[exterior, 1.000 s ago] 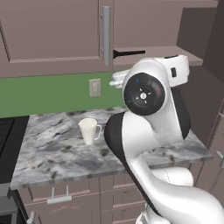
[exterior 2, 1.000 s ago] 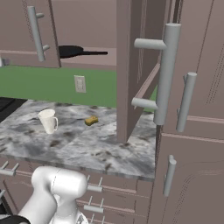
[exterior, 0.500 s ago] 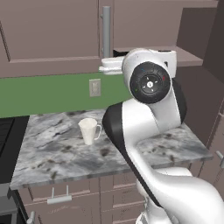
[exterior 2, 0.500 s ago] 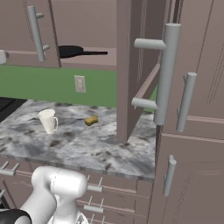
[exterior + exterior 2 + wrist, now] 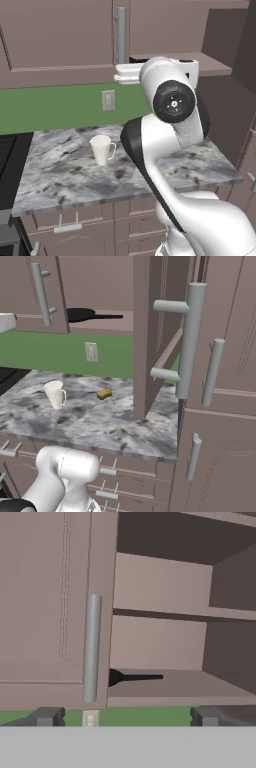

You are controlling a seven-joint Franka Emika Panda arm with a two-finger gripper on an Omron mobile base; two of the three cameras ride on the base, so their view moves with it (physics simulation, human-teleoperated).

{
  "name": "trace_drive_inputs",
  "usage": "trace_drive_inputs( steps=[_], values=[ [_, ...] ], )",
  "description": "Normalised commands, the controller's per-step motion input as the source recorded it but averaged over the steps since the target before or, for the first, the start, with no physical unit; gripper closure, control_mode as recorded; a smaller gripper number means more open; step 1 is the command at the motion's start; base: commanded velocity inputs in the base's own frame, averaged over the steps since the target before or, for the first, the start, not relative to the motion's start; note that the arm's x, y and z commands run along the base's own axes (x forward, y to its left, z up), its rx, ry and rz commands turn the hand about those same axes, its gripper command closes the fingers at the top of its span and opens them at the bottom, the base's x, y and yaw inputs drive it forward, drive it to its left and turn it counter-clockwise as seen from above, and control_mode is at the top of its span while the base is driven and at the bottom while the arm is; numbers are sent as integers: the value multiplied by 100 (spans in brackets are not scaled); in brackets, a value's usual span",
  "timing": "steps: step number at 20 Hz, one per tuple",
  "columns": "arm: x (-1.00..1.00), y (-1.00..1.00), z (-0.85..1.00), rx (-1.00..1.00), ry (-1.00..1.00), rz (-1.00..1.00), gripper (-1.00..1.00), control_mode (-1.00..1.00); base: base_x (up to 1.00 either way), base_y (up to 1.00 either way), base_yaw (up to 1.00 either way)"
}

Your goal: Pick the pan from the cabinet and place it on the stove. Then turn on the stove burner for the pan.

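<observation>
The pan (image 5: 82,314) was seen on the bottom shelf of the cabinet (image 5: 165,637), ungrasped. The end effector (image 5: 125,716) had been swung leftward and was held wide and empty before it, so reaching in was judged next.

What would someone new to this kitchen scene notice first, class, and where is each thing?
The big white robot arm rises in front of the grey marbled counter, its open end effector raised toward the mauve-brown upper wall cabinet. One cabinet door is open, and the flat black frying pan lies on its bottom shelf, half hidden behind the closed door. A white mug stands on the counter.
</observation>
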Motion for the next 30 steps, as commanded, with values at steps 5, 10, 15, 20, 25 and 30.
trace_drive_inputs(
  steps=[5,10,15,20,25,30],
  values=[
    [14,0,0,0,0,3,-100,-100,0,0,0],
    [10,-5,0,0,0,2,-100,-100,0,0,0],
    [12,-5,0,0,0,2,-100,-100,0,0,0],
    [17,-4,0,0,0,2,-100,-100,0,0,0],
    [27,0,0,0,0,1,-100,-100,0,0,0],
    [42,29,0,-1,0,0,-100,-100,0,0,0]
  ],
)
